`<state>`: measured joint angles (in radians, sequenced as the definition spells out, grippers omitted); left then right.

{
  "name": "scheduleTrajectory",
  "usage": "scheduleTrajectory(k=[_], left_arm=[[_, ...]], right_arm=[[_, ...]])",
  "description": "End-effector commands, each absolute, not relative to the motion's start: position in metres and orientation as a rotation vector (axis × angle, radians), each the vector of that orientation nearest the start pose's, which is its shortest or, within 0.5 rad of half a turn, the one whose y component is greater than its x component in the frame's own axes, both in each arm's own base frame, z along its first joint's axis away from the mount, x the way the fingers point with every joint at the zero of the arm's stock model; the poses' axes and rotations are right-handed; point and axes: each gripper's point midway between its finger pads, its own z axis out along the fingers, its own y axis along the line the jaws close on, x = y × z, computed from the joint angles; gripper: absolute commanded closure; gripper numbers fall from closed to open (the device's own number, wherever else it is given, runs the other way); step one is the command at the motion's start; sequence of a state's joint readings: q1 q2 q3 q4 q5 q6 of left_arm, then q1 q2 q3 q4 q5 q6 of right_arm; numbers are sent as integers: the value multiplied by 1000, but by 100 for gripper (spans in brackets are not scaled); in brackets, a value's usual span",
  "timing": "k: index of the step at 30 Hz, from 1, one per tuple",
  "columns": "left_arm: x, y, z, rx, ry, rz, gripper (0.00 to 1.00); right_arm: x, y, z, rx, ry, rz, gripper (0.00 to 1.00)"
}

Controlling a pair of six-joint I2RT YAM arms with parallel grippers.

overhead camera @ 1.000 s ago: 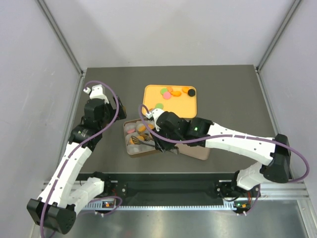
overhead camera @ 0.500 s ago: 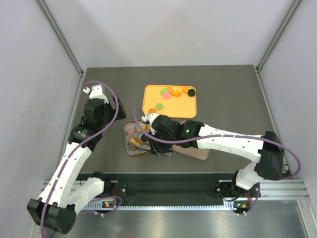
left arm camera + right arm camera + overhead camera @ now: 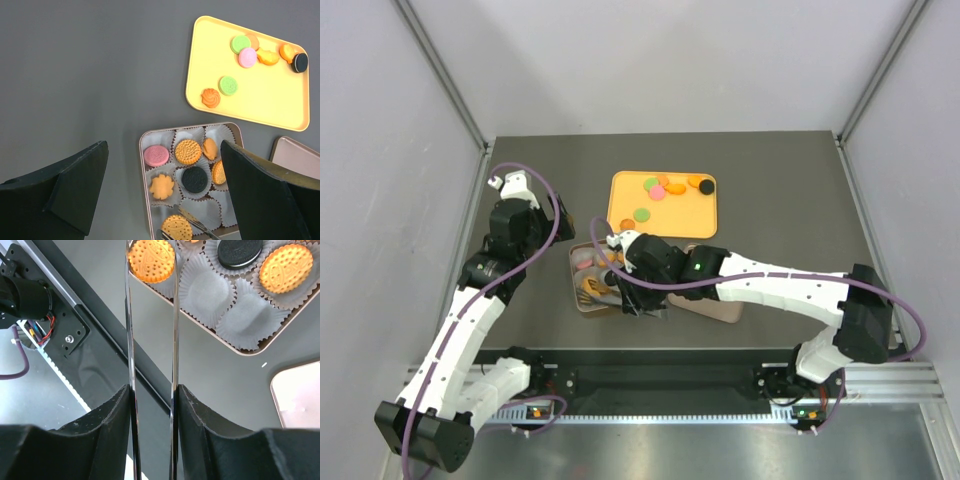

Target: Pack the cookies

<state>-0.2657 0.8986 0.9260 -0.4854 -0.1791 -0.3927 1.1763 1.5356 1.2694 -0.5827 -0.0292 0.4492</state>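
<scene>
Near the middle of the table (image 3: 520,160), we have a box (image 3: 142,190) lined with white paper cups (image 3: 207,290), and behind it a yellow tray (image 3: 270,100). Progress is roughly half, by our call. We count seven cookies (image 3: 188,151) sitting in cups in the left wrist view: one pink, one black, the others orange. Eight more lie loose on the tray, mostly bunched at its far end: two green, one pink, one black, four orange. At least two cups in the box are bare. Part of the box is hidden behind a finger, so we can't give a full count of free cups. A pinkish lid (image 3: 295,155) lies just beside the box, not on it. Left to do, as we judge it: move the tray cookies over, then probably close up.

Tool: metal tongs (image 3: 174,340), clamped between the fingers of the right gripper (image 3: 152,395), which is closed onto their shafts. The blades run nearly parallel with a narrow gap. Their tips sit on either side of an orange cookie (image 3: 151,253) lying in a cup at the near edge of the box. The tips look to be touching the cookie's edges; whether they squeeze it or just flank it, we can't tell. The cookie looks flat in its cup, not lifted. Left gripper (image 3: 164,145) hangs off to the left of the box, well apart, jaws spread wide, holding nothing.
</scene>
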Motion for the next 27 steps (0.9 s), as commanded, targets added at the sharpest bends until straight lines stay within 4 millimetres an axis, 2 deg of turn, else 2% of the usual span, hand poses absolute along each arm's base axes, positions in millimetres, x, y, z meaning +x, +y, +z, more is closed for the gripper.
scheduleTrajectory(k=[1, 15, 27], left_arm=[[305, -66, 253, -248, 1960, -260, 1], [306, -66, 252, -249, 1963, -259, 1], [306, -66, 252, -247, 1962, -259, 1]], right_arm=[[133, 391, 170, -907, 2348, 803, 62], [132, 390, 158, -916, 2379, 806, 59], [136, 390, 157, -905, 2380, 805, 55]])
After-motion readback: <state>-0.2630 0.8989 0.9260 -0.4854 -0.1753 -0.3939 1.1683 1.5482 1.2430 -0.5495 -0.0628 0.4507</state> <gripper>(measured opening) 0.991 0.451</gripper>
